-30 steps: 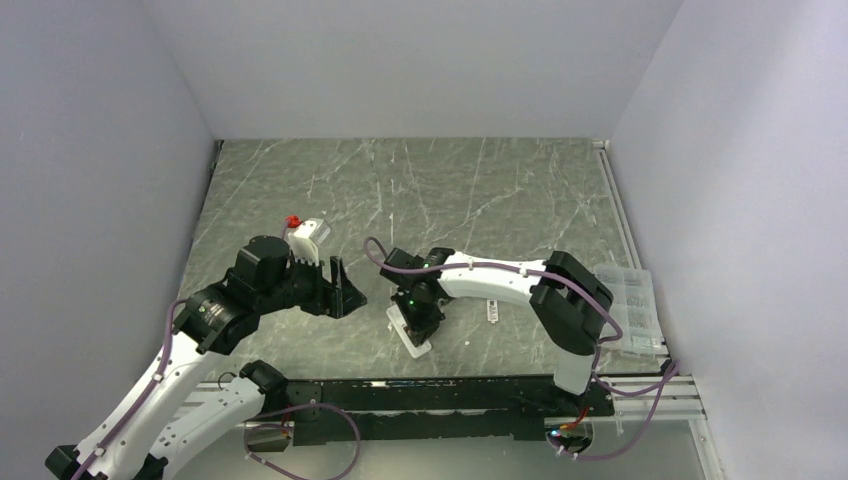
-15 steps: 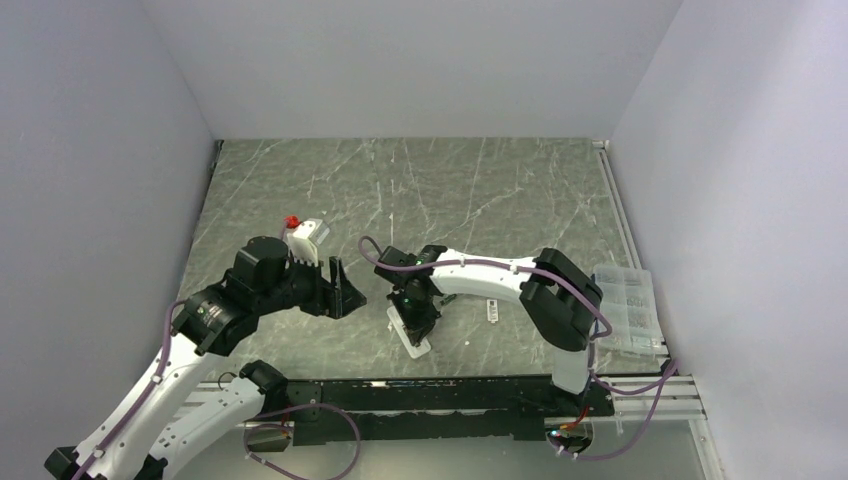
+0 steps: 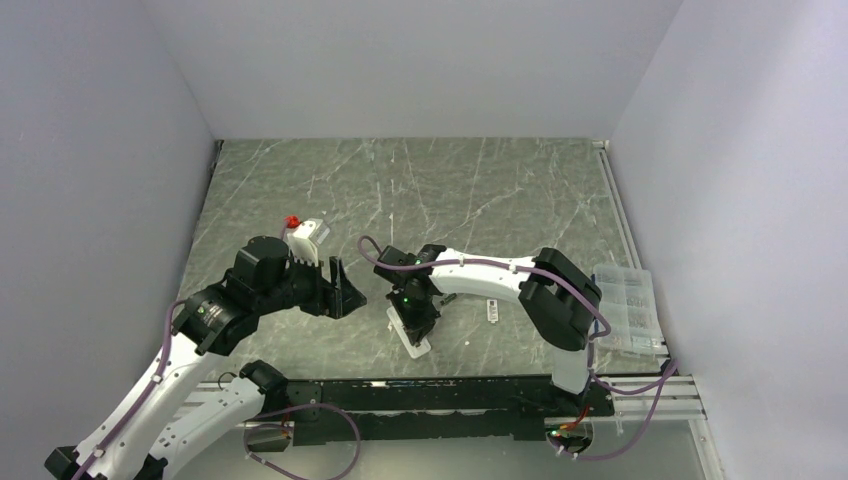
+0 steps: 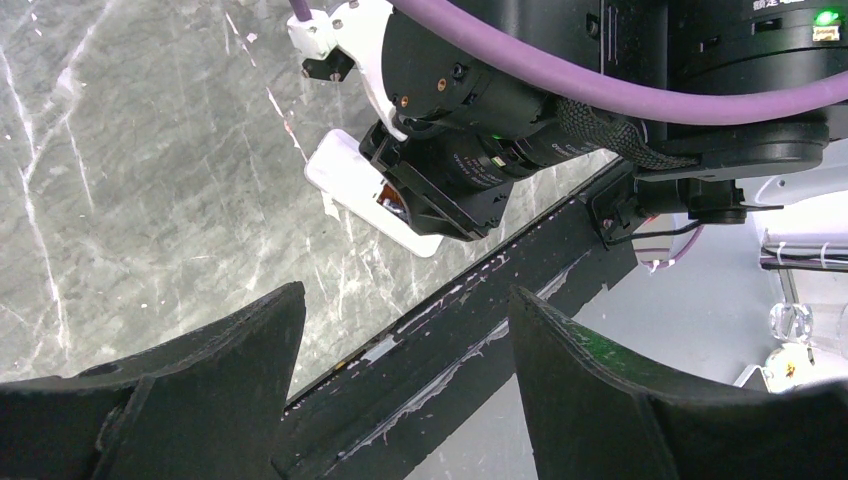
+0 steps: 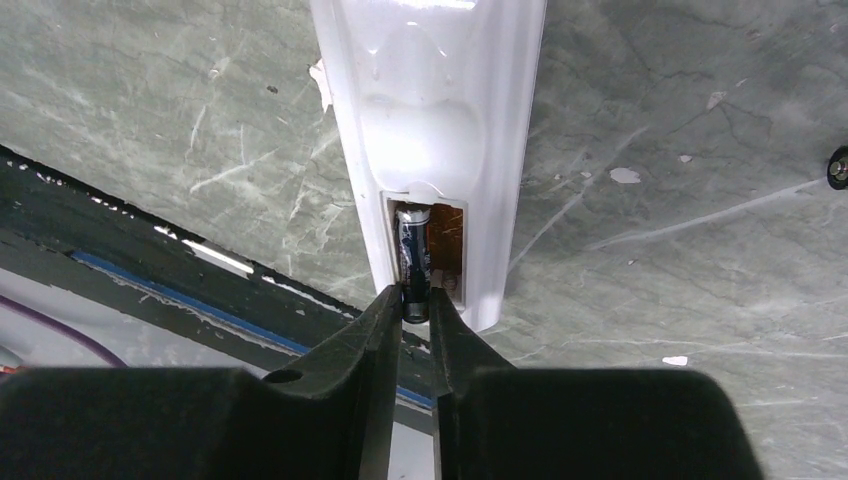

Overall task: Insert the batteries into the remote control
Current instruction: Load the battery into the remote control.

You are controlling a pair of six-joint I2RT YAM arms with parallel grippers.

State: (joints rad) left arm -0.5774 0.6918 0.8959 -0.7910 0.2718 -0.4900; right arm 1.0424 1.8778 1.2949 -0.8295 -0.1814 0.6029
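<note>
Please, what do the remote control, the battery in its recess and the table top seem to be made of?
Remote control: probably white plastic; smooth and glossy, with soft highlights.
Battery: likely metal under a dark printed wrap; it has a faint sheen.
Table top: grey marble-look surface with white veins; whether it is real stone or laminate, I cannot tell.

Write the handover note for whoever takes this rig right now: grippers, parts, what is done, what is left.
Left gripper: open, empty, hovering above the table.
Right gripper: shut on one battery, which lies in one side of the recess of the remote control.
The remote control lies flat near the table's front edge, recess up.
Done: first battery in its slot; I cannot tell whether it is fully seated.
Left: release it, then load the second battery into the bare brownish side. A small dark thing at the edge of the right wrist view may be that battery.
</note>
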